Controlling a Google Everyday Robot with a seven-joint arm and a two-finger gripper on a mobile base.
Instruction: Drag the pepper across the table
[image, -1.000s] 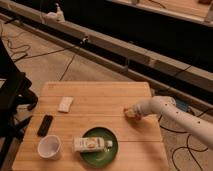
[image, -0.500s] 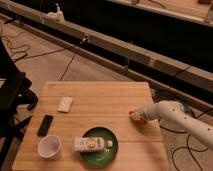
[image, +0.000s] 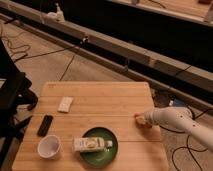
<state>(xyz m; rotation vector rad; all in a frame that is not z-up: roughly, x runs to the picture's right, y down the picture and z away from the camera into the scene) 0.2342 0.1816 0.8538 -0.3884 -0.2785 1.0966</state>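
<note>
The table (image: 100, 112) is a light-brown plank top. My gripper (image: 141, 120) is at the end of the white arm (image: 175, 120), which reaches in from the right. It is low over the table near the right edge. A small red-orange bit of the pepper (image: 136, 117) shows at the gripper's tip; the rest of it is hidden by the gripper. I cannot make out whether the gripper holds the pepper or only touches it.
A green plate (image: 102, 154) with a white bottle (image: 92, 144) lying on it sits at the front middle. A white cup (image: 49, 147), a black remote (image: 45, 125) and a white packet (image: 65, 104) lie on the left. A black chair (image: 12, 95) stands to the left of the table. Cables run over the floor.
The arm has drawn back to the right, and the gripper and the pepper have moved with it toward the table's right edge.
</note>
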